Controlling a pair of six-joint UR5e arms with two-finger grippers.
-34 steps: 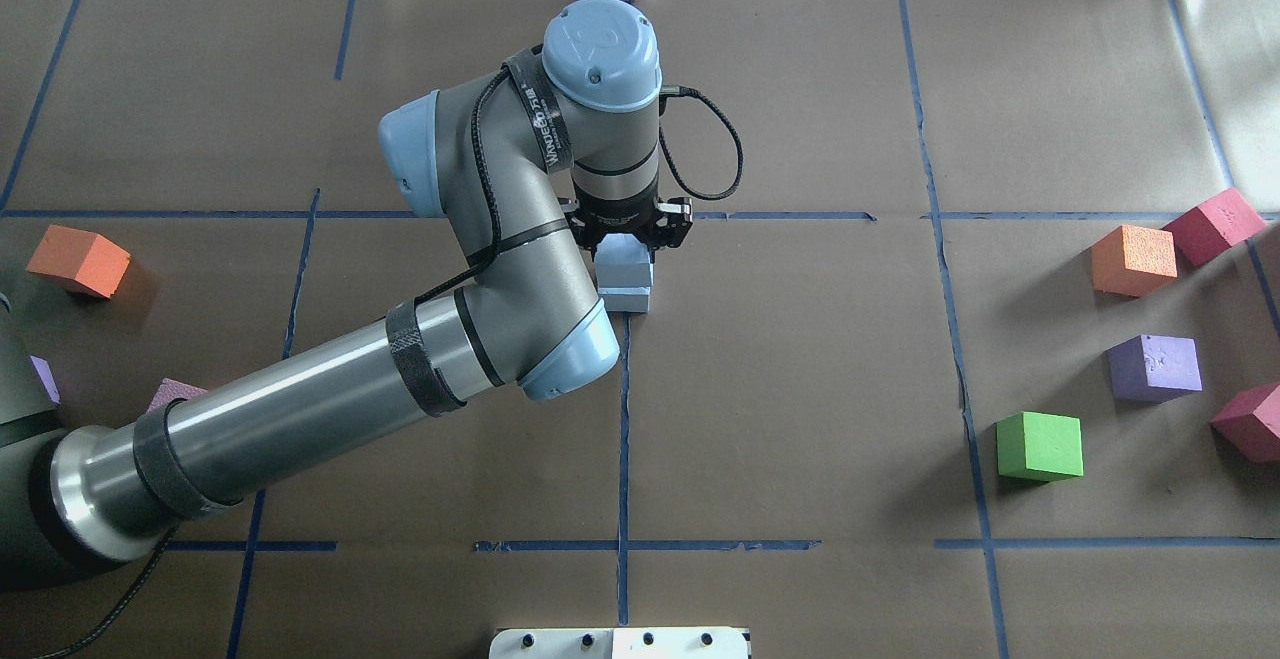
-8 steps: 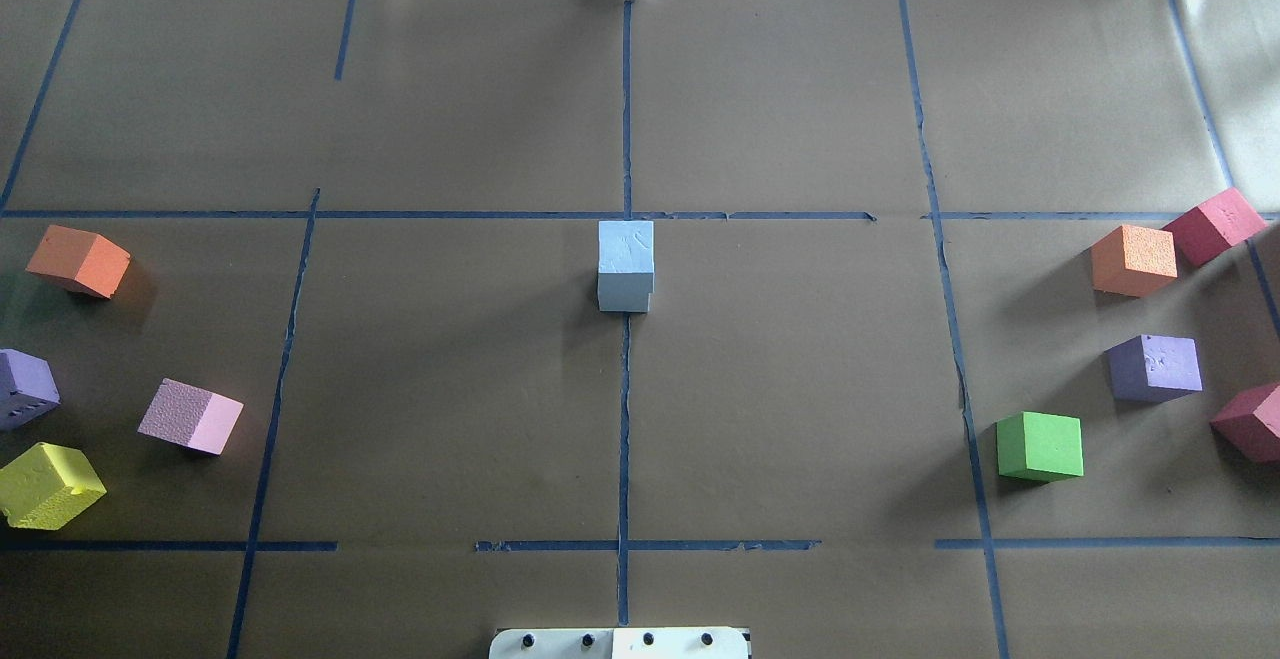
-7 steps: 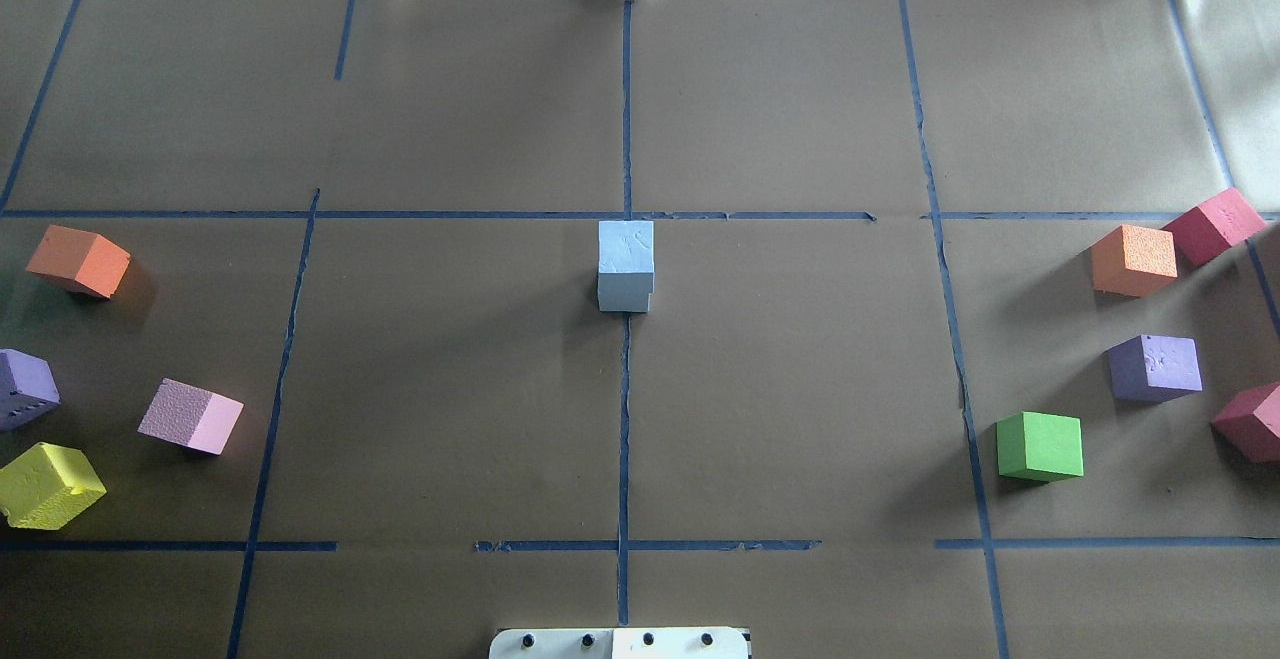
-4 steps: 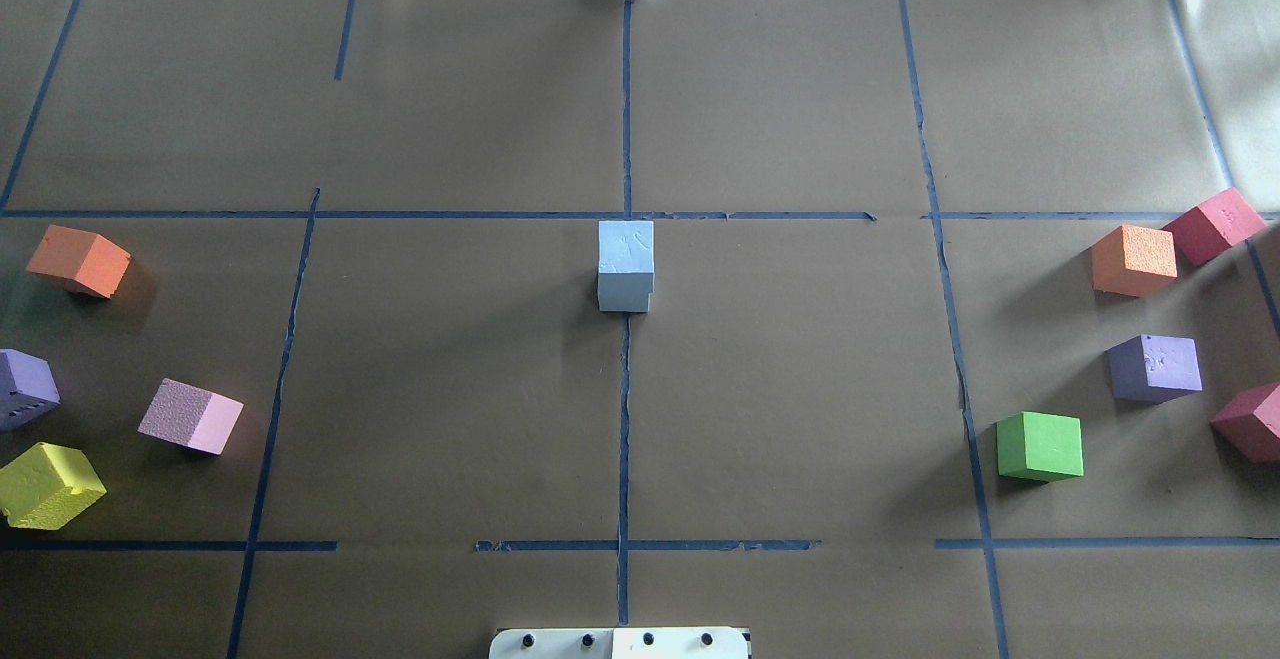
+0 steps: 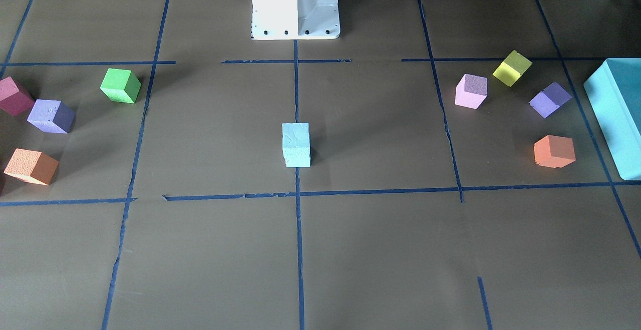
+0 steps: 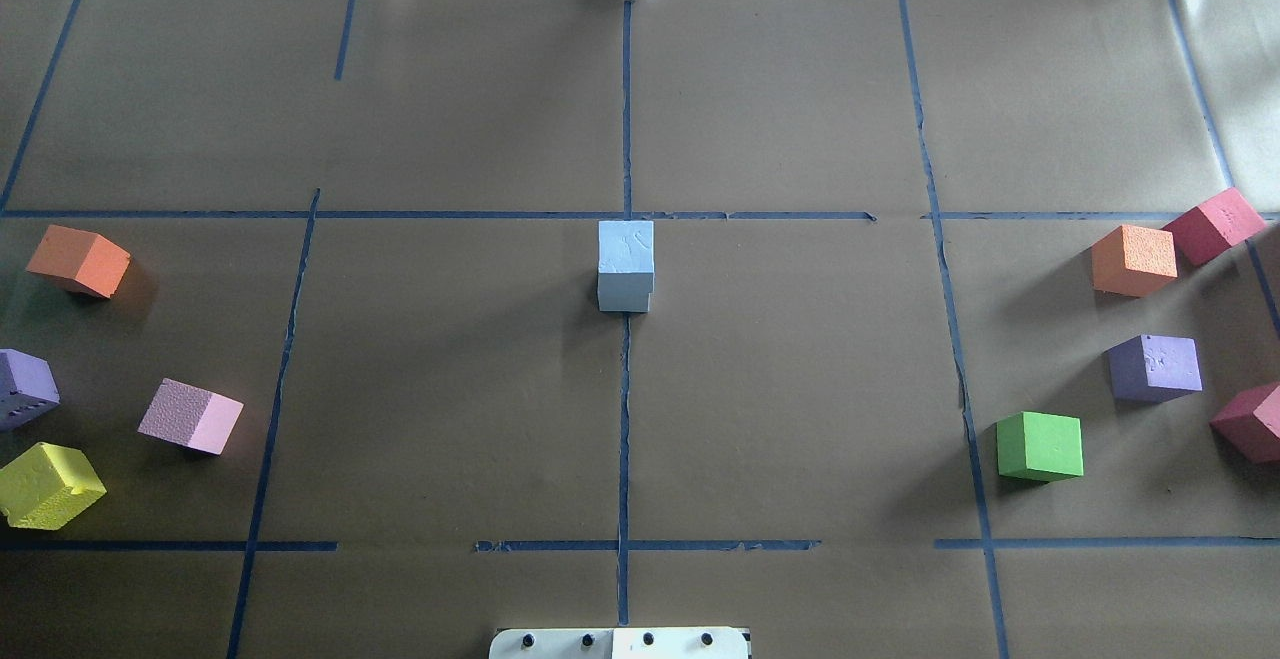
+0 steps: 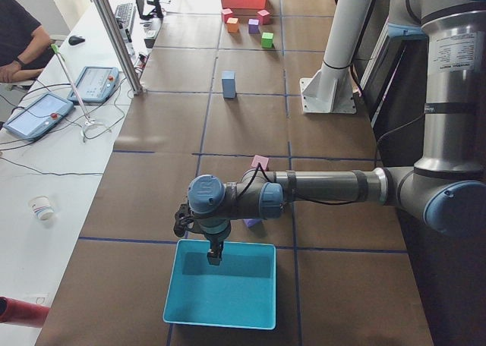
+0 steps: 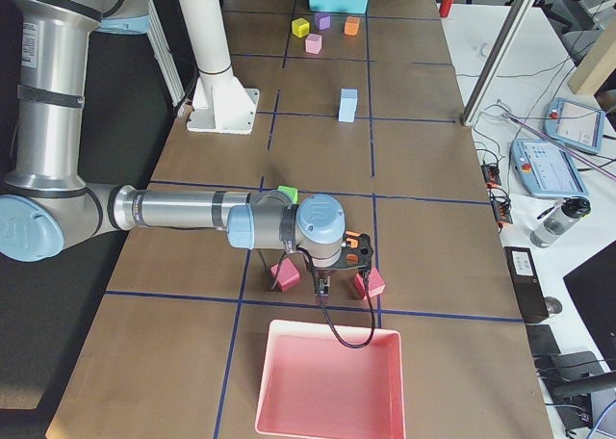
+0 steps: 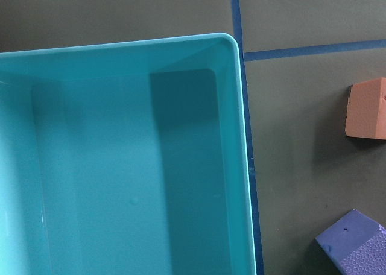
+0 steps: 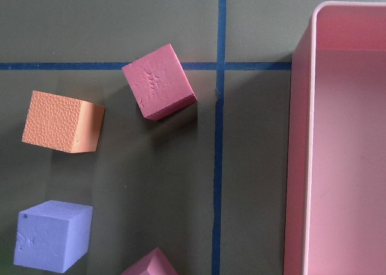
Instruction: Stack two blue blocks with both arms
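Left gripper [image 7: 215, 260] at left edge of table [image 6: 800, 389], right gripper [image 8: 322, 287] at right edge; cannot tell either's jaw state; blue blocks [image 6: 626, 261] stacked midway between.

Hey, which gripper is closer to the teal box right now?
Left. The left gripper hangs right above the teal box, over its inside. The right gripper is at the table's opposite end, near the pink tray.

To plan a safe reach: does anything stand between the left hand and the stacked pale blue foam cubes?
Yes. The left hand hangs over the teal plastic tray; an orange foam cube and a pink foam cube lie between it and the blue stack.
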